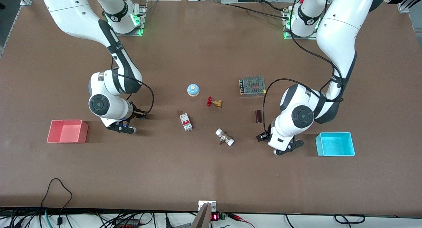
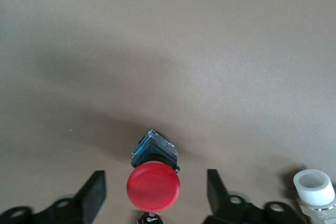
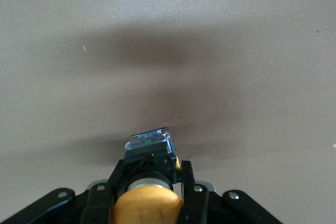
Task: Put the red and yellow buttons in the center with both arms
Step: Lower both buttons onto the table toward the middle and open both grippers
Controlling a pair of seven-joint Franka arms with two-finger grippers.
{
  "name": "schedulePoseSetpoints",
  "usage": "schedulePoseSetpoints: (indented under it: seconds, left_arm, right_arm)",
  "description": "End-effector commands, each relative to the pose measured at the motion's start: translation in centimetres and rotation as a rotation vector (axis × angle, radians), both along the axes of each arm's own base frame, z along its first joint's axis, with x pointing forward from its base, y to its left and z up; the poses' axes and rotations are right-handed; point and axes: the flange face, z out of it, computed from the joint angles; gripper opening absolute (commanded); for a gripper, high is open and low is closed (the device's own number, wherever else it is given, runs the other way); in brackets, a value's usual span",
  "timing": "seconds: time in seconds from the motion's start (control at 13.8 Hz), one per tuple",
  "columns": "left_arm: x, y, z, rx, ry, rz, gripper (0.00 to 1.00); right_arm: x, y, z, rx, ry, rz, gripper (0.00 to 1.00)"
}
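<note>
The red button [image 2: 153, 186], a round red cap on a black base, lies on the brown tabletop [image 2: 168, 51]. My left gripper [image 2: 154, 174] is open with one finger on each side of it, not touching. In the front view the left gripper [image 1: 261, 137] is low over the table between the white-ended fitting and the cyan bin, and the red button is hidden under it. My right gripper [image 3: 152, 166] is shut on the orange-yellow button [image 3: 148, 205] and holds it by its black base, low over the table. In the front view the right gripper [image 1: 142, 115] is beside the pink bin.
Around the middle of the table are a light-blue dome [image 1: 193, 89], a brass valve with a red handle [image 1: 213, 102], a white breaker [image 1: 186, 122], a white-ended fitting [image 1: 225, 137], a dark cylinder [image 1: 258, 116] and a metal box [image 1: 252, 85]. The pink bin [image 1: 52, 135] and cyan bin [image 1: 350, 152] sit toward the table ends.
</note>
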Motion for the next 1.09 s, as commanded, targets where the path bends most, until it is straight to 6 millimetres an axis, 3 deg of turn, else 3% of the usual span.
schedulePoseSetpoints:
  seconds: [0.0, 0.07, 0.15, 0.29, 0.65, 0.8, 1.02]
  left_arm:
    - [0.2, 1.1, 3.9, 0.011, -0.017, -0.004, 1.0]
    - [0.2, 1.4, 5.1, 0.017, -0.024, -0.019, 1.0]
    - [0.4, 2.0, 6.5, 0.018, -0.043, -0.04, 1.0]
    - [0.8, 3.6, 9.4, 0.024, -0.074, -0.077, 1.0]
    - [0.1, 8.7, 17.0, 0.083, -0.106, -0.165, 1.0]
    - [-1.0, 11.6, 20.4, 0.099, -0.108, -0.188, 1.0]
    - [-2.8, 14.7, 25.3, 0.123, -0.114, -0.238, 1.0]
  right_arm:
    - [0.1, -0.2, -0.5, 0.001, -0.016, -0.02, 0.56]
    - [0.2, -0.2, -0.3, 0.002, -0.019, -0.019, 1.0]
    - [0.4, -0.2, 0.4, 0.004, -0.026, -0.018, 1.0]
    - [1.0, 0.2, 4.2, 0.017, -0.075, -0.009, 1.0]
    - [3.9, -1.6, 16.9, 0.035, -0.192, -0.026, 1.0]
    - [4.8, -3.6, 22.5, 0.026, -0.215, -0.043, 1.0]
    - [5.0, -7.9, 29.2, 0.0, -0.193, -0.043, 1.0]
